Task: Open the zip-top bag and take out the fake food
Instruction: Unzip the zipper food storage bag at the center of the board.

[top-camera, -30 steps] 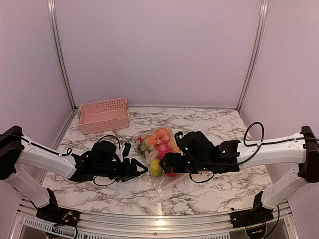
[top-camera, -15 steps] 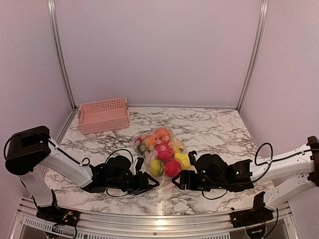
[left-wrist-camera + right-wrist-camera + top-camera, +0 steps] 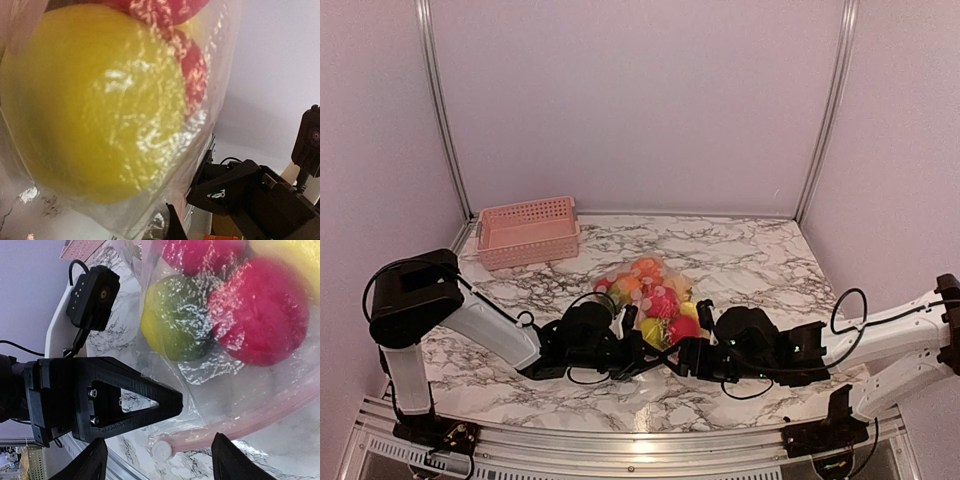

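This is a robot lab test cell, not a home or shop. Plain lilac walls (image 3: 640, 100) close in three sides, joined by bare metal posts (image 3: 438, 110). A marble-patterned desk (image 3: 750, 250) carries two white-and-black robot arms, left (image 3: 495, 335) and right (image 3: 890, 325), fixed at its near edge. A small camera (image 3: 92, 297) is mounted on each wrist. Toy food (image 3: 655, 295) and a pink basket (image 3: 527, 232) lie on the desk.

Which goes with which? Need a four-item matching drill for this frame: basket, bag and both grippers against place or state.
1. pink slatted plastic basket
2. clear crinkly plastic zip-top bag
3. left gripper
4. right gripper

a. open, at the pink zip strip
b. back left of the marble table
c. shut
d. between the grippers, holding toy fruit

Pairs: 1-b, 2-d, 3-c, 4-a
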Available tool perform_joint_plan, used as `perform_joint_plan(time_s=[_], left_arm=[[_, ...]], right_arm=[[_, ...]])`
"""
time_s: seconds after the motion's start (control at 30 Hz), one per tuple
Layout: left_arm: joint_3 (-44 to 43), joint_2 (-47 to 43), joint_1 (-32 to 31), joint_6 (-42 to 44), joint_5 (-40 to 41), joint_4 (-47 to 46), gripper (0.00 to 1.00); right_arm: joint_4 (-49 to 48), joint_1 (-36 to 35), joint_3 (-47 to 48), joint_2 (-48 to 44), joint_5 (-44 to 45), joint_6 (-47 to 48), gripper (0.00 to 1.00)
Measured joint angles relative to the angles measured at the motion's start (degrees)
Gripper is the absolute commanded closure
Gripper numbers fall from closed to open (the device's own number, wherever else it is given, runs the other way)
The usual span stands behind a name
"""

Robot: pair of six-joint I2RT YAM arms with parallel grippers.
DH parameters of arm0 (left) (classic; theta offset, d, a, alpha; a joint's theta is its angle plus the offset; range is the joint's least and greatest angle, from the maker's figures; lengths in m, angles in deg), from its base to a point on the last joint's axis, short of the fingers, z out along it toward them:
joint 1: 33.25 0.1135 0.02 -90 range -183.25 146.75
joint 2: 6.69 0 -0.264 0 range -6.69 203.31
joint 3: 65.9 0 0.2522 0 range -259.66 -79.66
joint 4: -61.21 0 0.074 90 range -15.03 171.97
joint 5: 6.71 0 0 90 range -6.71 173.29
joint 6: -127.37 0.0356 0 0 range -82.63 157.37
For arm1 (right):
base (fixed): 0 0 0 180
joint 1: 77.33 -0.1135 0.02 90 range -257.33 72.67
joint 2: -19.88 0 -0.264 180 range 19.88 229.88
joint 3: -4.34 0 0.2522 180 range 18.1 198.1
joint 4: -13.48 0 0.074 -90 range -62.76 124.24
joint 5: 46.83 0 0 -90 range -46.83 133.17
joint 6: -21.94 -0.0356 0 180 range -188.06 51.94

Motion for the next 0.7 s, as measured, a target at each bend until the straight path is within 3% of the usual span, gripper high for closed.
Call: perform_joint_plan(time_s=[0.4,0.7], left_arm=[[-5.5,4.1,4.9,-0.6,-6.5,-2.9,1.0],[-5.7,6.3,4.9,-2.6,-9.1,-6.0,1.0]], right_arm=[[-7.6,6.3,-7.2,-1.6,-3.9,-4.4,0.42],[-14.0,6.7,-8.7,-2.4,-6.4,-8.0,0.51]])
